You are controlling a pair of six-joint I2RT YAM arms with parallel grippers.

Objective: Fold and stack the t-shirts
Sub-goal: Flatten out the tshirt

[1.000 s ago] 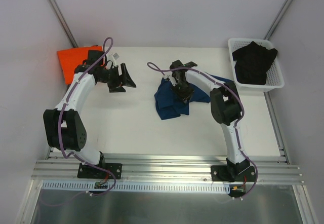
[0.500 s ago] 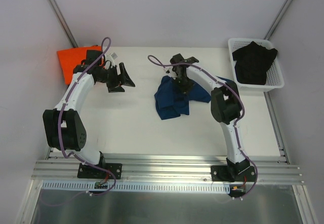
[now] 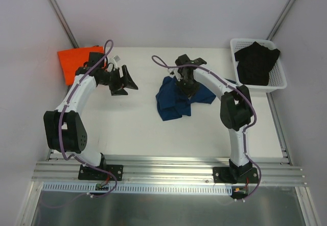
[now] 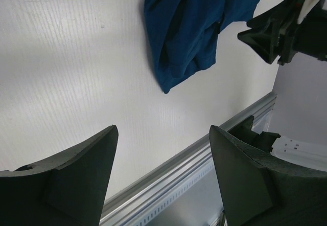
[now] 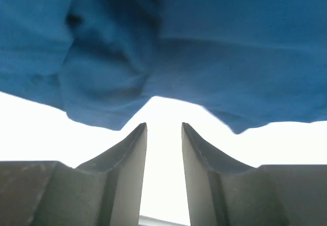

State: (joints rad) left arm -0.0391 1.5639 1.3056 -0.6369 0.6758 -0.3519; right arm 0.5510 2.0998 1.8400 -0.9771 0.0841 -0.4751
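Right pincer (image 5: 164, 129) raised, narrowly parted, over navy t-shirt (image 3: 171, 103)

On the table (image 3: 138, 123) a crumpled t-shirt (image 3: 172, 102) lies centre, a flat t-shirt (image 3: 73, 62) back-left, a basket (image 3: 261, 87) of cloth (image 3: 255, 62) back-right.

Right arm only. Its black two-finger gripper (image 3: 186, 86) sat lower over the middle of the crumpled navy blue cloth t-shirt (image 3: 171, 103) a second ago. It pulled toward the far side of the bench by the half-second mark and now sits a little nearer and higher, at the shirt's upper right part. The right arm's black elbow block (image 3: 234, 111) has swung outward to the right and slightly nearer the base, and the white forearm runs longer and flatter across the bench. The shirt's right flap looks little changed. The change in outline is slight and hard to judge under the arm.
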